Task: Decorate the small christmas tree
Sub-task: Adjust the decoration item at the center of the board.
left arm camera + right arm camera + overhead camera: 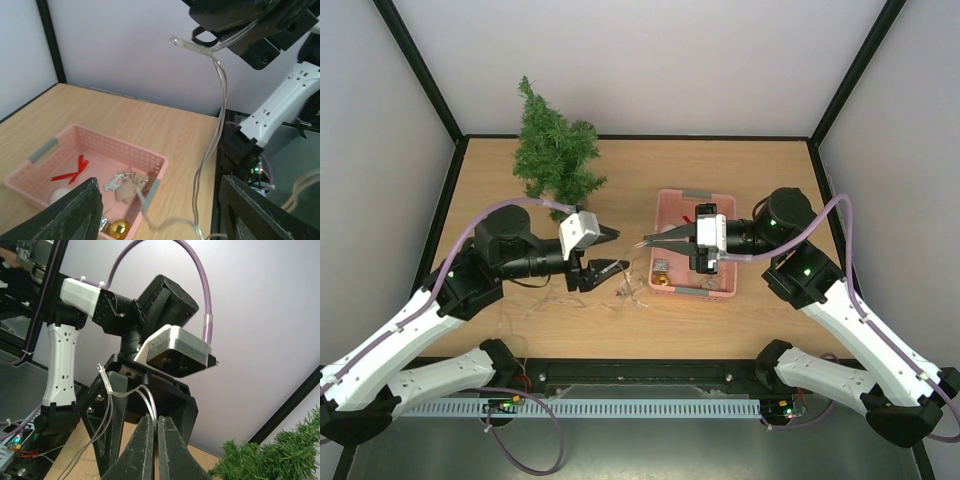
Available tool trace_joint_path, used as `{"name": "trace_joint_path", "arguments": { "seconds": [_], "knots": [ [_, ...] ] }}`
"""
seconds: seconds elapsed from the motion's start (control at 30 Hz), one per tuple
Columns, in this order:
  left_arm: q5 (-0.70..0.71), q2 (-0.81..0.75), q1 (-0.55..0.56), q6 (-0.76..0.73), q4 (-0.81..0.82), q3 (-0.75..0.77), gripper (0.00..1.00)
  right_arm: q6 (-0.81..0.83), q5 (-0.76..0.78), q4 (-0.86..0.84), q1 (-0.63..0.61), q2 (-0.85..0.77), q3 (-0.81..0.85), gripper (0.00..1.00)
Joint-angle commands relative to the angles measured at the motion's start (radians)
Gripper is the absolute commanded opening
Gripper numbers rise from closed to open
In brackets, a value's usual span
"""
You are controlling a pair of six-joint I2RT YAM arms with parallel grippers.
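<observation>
The small christmas tree stands upright at the back left of the table, and its green branches show low in the right wrist view. My right gripper is shut on a clear light string and holds it in the air over the left edge of the pink basket. The string hangs down to the table in a loose tangle. My left gripper faces the right one, open, its jaws either side of the hanging string without touching it.
The pink basket holds a red bow, silver ornaments, a gold ball and a white ball. Grey walls close in the table on three sides.
</observation>
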State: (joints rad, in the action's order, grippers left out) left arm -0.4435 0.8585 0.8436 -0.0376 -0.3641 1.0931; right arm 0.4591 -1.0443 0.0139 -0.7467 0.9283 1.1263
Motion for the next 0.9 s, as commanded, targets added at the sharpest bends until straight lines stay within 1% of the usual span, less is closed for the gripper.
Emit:
{"name": "trace_joint_path", "arguments": {
  "seconds": [0.0,0.13,0.23,0.53,0.57,0.6,0.63,0.7,0.73,0.77,0.83,0.87],
  "knots": [
    [-0.128,0.014,0.001,0.014,0.073,-0.007,0.66,-0.032,-0.068,-0.087,-0.005,-0.008,-0.008,0.02],
    [-0.186,0.023,0.000,0.033,0.128,-0.018,0.66,-0.052,-0.068,-0.113,-0.005,-0.001,-0.012,0.02],
    [-0.199,0.026,0.002,0.040,0.167,-0.037,0.66,-0.059,-0.071,-0.122,-0.005,0.004,-0.014,0.02],
    [-0.230,0.081,0.002,0.050,0.189,-0.044,0.61,-0.074,-0.054,-0.174,-0.005,0.012,-0.032,0.02],
    [-0.233,0.086,0.002,0.053,0.192,-0.043,0.58,-0.079,-0.054,-0.181,-0.005,0.013,-0.034,0.02],
    [-0.233,0.091,0.003,0.053,0.192,-0.043,0.52,-0.081,-0.054,-0.184,-0.005,0.015,-0.034,0.02],
    [-0.228,0.092,0.002,0.052,0.191,-0.040,0.44,-0.082,-0.052,-0.184,-0.004,0.016,-0.033,0.02],
    [-0.201,0.085,0.003,0.050,0.196,-0.040,0.24,-0.089,-0.045,-0.185,-0.005,0.018,-0.034,0.02],
    [-0.179,0.078,0.002,0.050,0.199,-0.043,0.17,-0.096,-0.038,-0.187,-0.004,0.018,-0.037,0.02],
    [-0.154,0.069,0.002,0.047,0.201,-0.043,0.12,-0.105,-0.018,-0.189,-0.005,0.017,-0.042,0.05],
    [-0.069,0.053,0.001,0.043,0.192,-0.037,0.04,-0.117,0.027,-0.194,-0.005,0.003,-0.061,0.18],
    [-0.015,0.045,0.000,0.038,0.181,-0.031,0.03,-0.135,0.058,-0.209,-0.005,-0.009,-0.077,0.24]
  ]
}}
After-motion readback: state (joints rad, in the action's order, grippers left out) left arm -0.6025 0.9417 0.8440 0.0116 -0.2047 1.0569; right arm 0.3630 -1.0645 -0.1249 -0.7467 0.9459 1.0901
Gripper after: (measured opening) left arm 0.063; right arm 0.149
